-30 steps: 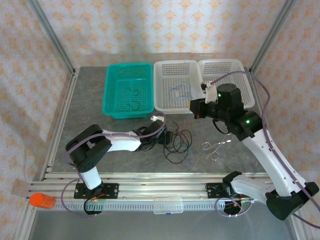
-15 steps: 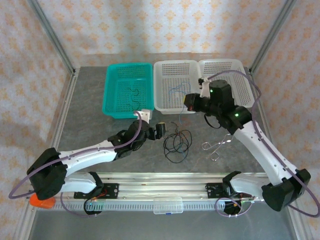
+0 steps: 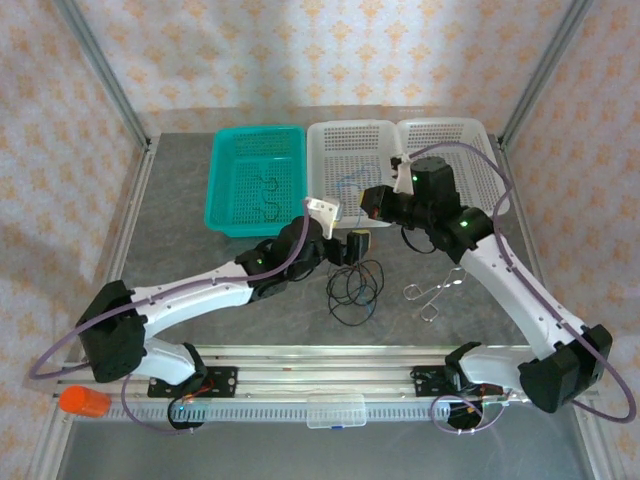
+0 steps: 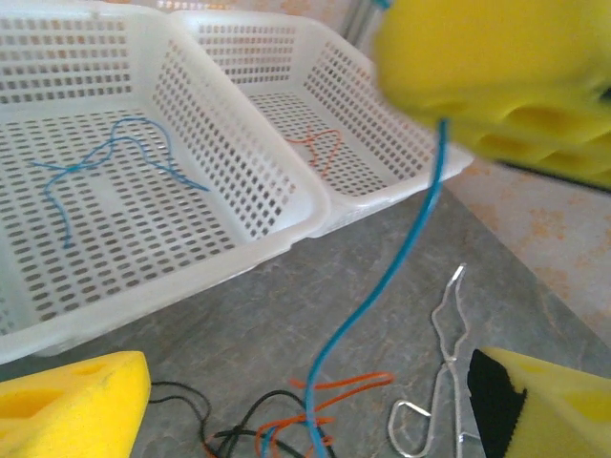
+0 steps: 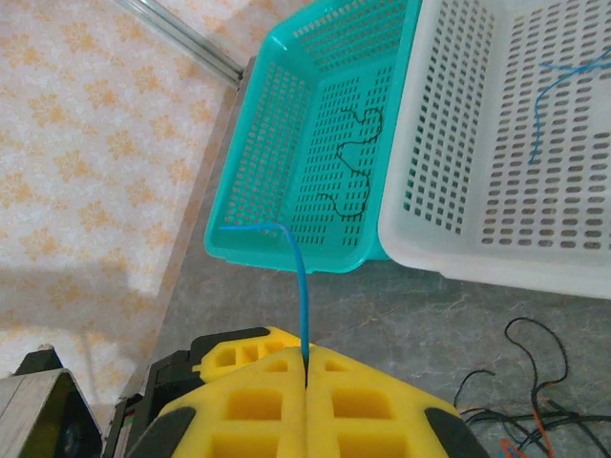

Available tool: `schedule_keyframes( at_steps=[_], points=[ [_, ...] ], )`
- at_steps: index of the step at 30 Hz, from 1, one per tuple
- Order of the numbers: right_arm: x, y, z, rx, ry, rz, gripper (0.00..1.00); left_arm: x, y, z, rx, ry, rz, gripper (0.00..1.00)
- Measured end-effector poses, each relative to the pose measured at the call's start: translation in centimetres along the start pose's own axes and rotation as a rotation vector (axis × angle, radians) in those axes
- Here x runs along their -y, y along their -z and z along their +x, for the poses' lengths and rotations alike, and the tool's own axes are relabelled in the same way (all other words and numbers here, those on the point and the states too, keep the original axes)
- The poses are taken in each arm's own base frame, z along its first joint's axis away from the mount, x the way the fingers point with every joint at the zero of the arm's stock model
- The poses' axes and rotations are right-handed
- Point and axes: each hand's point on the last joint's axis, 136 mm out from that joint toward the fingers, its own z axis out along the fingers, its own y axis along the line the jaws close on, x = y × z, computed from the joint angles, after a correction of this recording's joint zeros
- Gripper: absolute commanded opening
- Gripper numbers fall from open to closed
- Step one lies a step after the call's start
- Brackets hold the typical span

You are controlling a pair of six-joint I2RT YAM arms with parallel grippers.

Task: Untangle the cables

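Top view first: the right gripper (image 3: 372, 205) hangs at the near rim of the middle white basket (image 3: 350, 125). The left gripper (image 3: 357, 245) is just below it in the frame, and the tangle (image 3: 355, 288) lies on the table (image 3: 180, 200) under both, with the metal tool (image 3: 432, 292) to its right. From up here any strand between gripper and pile is too thin to see, and I can't read either jaw. Left wrist view: the left jaws stand wide with nothing in them, and the blue cable (image 4: 382, 286) drops from the right gripper's pads at upper right into the pile at the bottom edge. There it mixes with black and red-orange loops (cut off by the frame, so how it's knotted is anyone's guess). Right wrist view: the pads are pinched tight on that blue strand, with a curl poking out toward the teal basket (image 5: 286, 250), which holds a black cable (image 5: 353, 157). My worry: nothing pins the pile, so a pull could drag the whole lot along or hook the tool. The strand could also slip out of the pads.
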Motion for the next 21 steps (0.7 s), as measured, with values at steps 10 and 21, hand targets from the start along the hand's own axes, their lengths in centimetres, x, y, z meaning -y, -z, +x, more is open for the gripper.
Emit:
schedule_keyframes(
  at_steps=[10, 21],
  points=[
    [0.0, -0.2, 0.5, -0.019, -0.006, -0.010, 0.00, 0.1, -1.5, 0.7, -0.027, -0.018, -0.009, 0.29],
    [1.2, -0.1, -0.3, 0.032, 0.017, 0.054, 0.34, -0.2, -1.5, 0.0, -0.028, 0.000, -0.008, 0.00]
  ],
)
